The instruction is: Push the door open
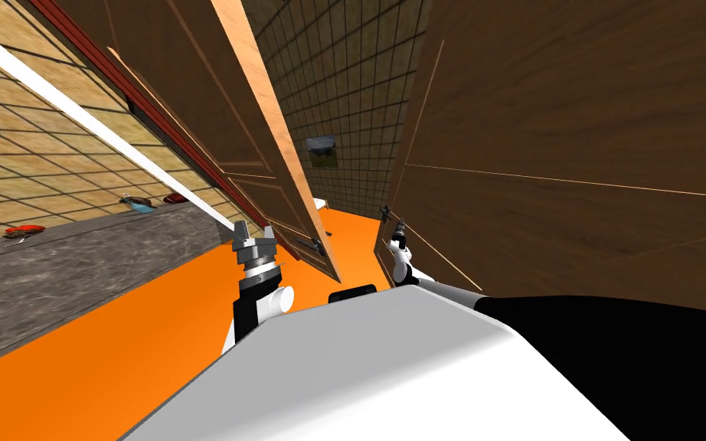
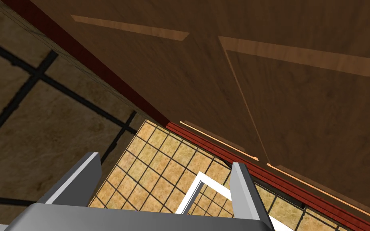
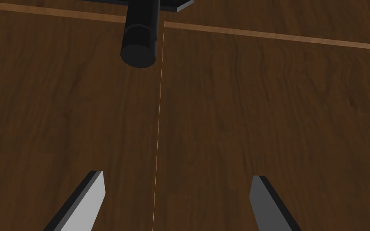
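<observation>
Head view: two dark brown wooden door leaves stand ahead. The left door leaf is ajar, with its pale edge turned toward the camera. The right door leaf fills the right side, near. The gap between them shows an orange floor running through to a far tiled wall that bears a small picture. A grey stone-patterned counter lies to the left, with small red and blue items on it, too small to identify.

Right gripper: raised at the near edge of the right door leaf. In the right wrist view its fingers are spread apart and hold nothing. They point squarely at the brown door face, and whether the tips touch it cannot be told. A dark cylindrical handle projects from the door beyond the fingers and apart from them. A thin pale seam runs down the door face between the two fingers.

Left gripper: held up just left of the left door leaf's lower part, above the orange floor. In the left wrist view its fingers are spread and empty. Beyond them are the leaf's brown panels, a dark red frame and tiled wall.
</observation>
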